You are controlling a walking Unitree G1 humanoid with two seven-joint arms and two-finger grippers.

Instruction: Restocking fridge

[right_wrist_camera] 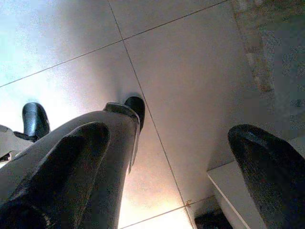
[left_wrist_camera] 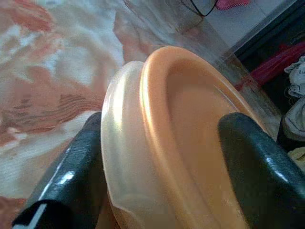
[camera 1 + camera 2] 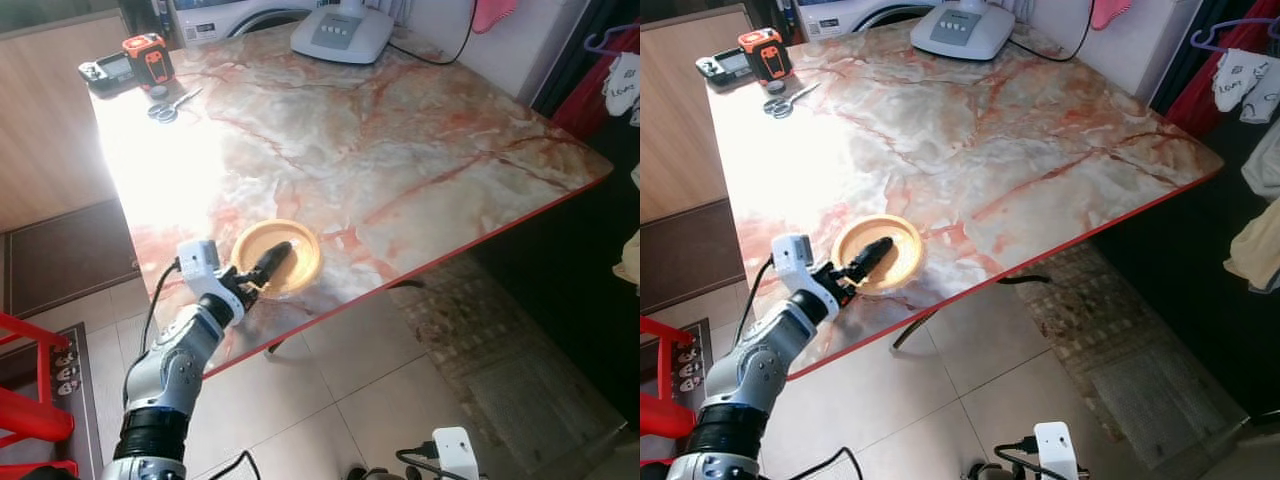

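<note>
A bowl [image 3: 278, 258] sits near the table's [image 3: 400, 160] front left edge, the left pincer [image 3: 268, 266] reaching over it. Scissors [image 3: 172, 104] and a tape measure [image 3: 147, 58] lie at the far left corner; an appliance [image 3: 342, 34] stands at the back.

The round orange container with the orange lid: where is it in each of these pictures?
Left eye: orange lidded container at the marble table's near edge, in the left gripper.
Right eye: same edge, lower left.
Left wrist: close up between the black fingers.
Right wrist: floor tiles instead.
Shared landmark: the marble table.
</note>
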